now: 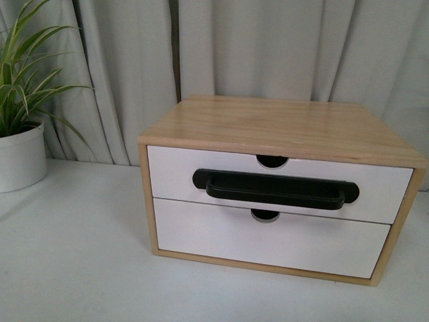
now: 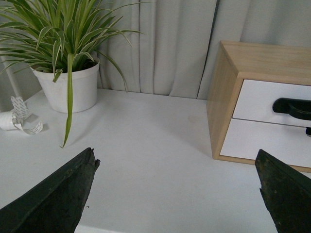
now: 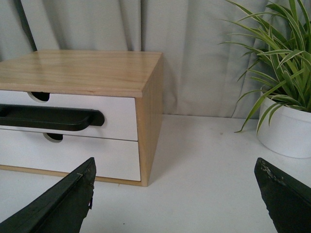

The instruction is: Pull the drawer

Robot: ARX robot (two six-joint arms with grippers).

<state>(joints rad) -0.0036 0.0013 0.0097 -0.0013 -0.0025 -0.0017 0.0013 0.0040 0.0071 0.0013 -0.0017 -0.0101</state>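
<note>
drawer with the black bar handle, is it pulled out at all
No, the drawer sits closed, its white front level with the lower drawer front inside the wooden cabinet.

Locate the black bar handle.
Front view, right of centre: the black bar handle sits across the drawer, just below its notch, above the plain lower front.

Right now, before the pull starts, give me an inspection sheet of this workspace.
Surface: white table.
Job's things: drawer shut, flush in the wooden cabinet; black handle untouched.
Clutter: left potted plant, right potted plant, curled paper strip beside the left one.
Grippers: left gripper and right gripper open, both apart from the cabinet.
Cables: nothing seen.
Surroundings: grey curtain behind.
</note>
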